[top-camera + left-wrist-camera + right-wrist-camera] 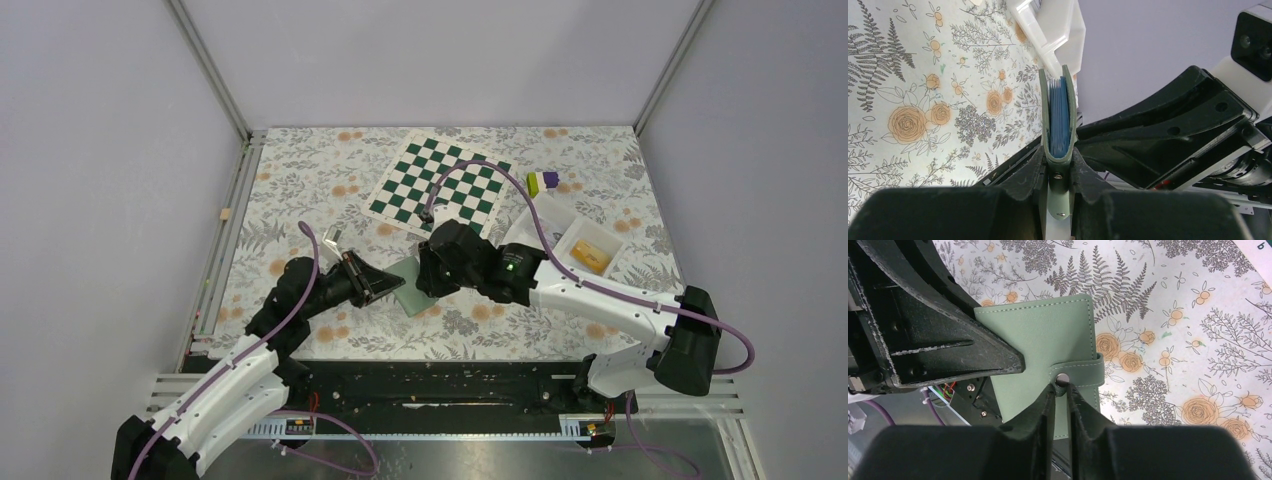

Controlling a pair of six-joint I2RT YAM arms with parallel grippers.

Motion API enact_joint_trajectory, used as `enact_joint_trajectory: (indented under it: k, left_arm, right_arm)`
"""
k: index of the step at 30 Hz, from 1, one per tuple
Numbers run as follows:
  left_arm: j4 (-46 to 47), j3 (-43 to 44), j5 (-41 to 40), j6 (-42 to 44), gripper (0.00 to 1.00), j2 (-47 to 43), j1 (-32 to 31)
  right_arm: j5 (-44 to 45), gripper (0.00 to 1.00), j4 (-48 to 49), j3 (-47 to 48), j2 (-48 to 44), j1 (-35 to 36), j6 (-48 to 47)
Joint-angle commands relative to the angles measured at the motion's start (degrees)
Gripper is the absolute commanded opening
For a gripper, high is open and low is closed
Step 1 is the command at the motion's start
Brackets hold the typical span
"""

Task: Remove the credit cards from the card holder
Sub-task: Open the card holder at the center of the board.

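two grippers meet on one thing: the teal-green, stitched, book-like bifold card holder (1048,330), which sits between them over the middle of the flower-printed table (300,180), near the front edge. the left gripper (1058,157) is clamped on the card holder by one closed edge and holds it edge-up, so its light blue inner leaves (1059,115) show as a tight stack. no card can be made out inside. the right gripper (1063,392) has its fingers drawn nearly together right at the metal snap (1063,378) on the thin green closing strap (1083,372); whether it actually pinches the strap cannot be told. one orange-yellow plastic card (592,256) lies in a compartment of the white rectangular plastic tray (566,228), well off to the right.

the card holder looks light, with soft, flexible covers, so it will likely bend if pulled far from the clamped edge. the strap is limp, and the best hold is probably its free end by the snap, peeled away from the cover. the cards should be stiff, thin and slick, and best pinched by a protruding edge.
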Motion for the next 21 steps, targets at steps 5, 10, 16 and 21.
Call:
enact_joint_trajectory:
  k: [5,10,16,21]
  left_arm:
    - [6.6,1.0,2.5,-2.7,0.0,-0.7,-1.2]
    - [3.9,1.9,2.1,-1.1,0.0,-0.3,-1.4]
    - [-1.5,3.3,0.1,2.2,0.0,-0.5,-1.4]
    - [-6.4,4.4,-1.5,5.0,0.0,0.3,-1.4]
  right_arm:
    - [5.4,0.04,1.3,2.2,0.7,0.7,-1.2]
    - [6.7,0.0,0.9,2.0,0.5,0.7,-1.5]
    - [9.2,0.0,0.7,1.6,-0.8,1.1,-3.1]
    - [9.9,0.0,2.7,-0.2,-2.9,1.0,-4.2]
